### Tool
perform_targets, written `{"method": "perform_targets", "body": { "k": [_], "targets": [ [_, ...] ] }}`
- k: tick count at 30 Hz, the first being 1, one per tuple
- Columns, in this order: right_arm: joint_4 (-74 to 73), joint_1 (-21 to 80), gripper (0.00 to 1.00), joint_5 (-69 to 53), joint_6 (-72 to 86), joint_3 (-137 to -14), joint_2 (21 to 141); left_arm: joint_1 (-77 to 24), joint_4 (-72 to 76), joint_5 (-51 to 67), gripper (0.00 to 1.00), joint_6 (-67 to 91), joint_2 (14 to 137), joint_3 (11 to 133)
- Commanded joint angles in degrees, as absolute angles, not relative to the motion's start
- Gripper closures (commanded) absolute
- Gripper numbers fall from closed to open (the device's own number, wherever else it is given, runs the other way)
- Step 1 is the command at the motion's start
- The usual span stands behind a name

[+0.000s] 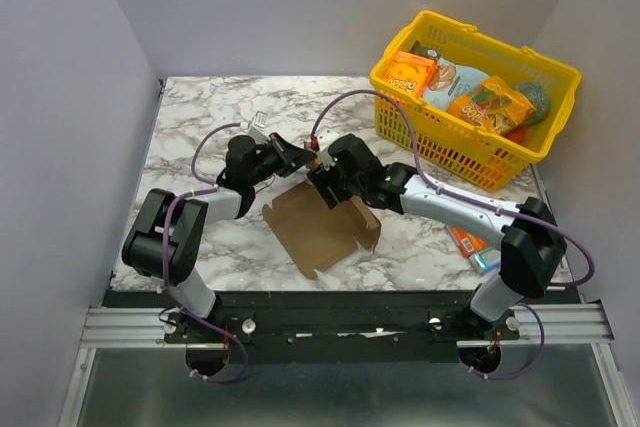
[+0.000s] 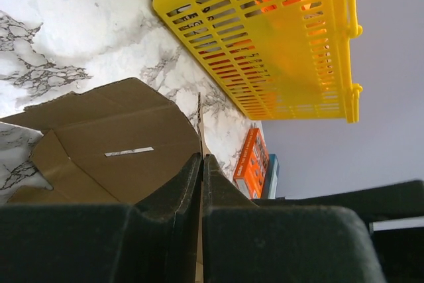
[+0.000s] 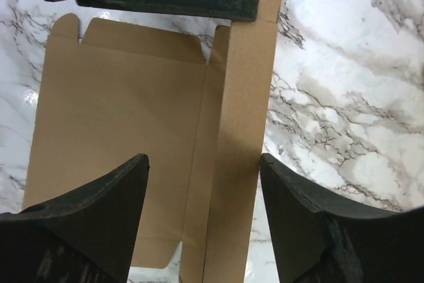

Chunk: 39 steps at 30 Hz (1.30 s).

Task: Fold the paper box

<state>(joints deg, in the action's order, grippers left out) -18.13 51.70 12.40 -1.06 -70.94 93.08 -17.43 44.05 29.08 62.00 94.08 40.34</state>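
Brown cardboard: the paper box is held by one flap edge
The left gripper is clamped on a raised flap; the right gripper is spread wide, grasping nothing. With so little card gripped, the flap could be torn or pulled free. The blank is seen mostly flat, creased, unprinted, on the marble table between the arms.
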Motion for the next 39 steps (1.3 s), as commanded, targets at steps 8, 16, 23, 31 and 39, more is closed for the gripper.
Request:
{"method": "perform_targets", "body": {
  "k": [8, 16, 23, 31, 39],
  "targets": [
    [-25.3, 42.1, 0.2, -6.9, 9.3, -71.5, 91.1, -17.6, 42.8, 28.9, 0.89, 59.0, 94.6, 38.8],
    [-24.7, 41.6, 0.23, -11.5, 9.2, -72.3, 93.2, -17.7, 43.5, 29.5, 0.89, 58.8, 94.3, 38.5],
    [-24.6, 41.3, 0.45, -12.2, 8.7, -73.0, 95.7, -17.7, 45.1, 30.6, 0.85, 57.7, 92.5, 37.2],
    [-25.6, 41.3, 0.58, -12.5, 1.8, -72.5, 94.9, -17.0, 41.6, 31.5, 0.32, 54.0, 87.5, 37.9],
    [-27.5, 41.3, 0.6, -9.1, -6.0, -70.8, 93.2, -16.3, 17.4, 21.2, 0.23, 37.5, 72.8, 41.3]
  ]
}}
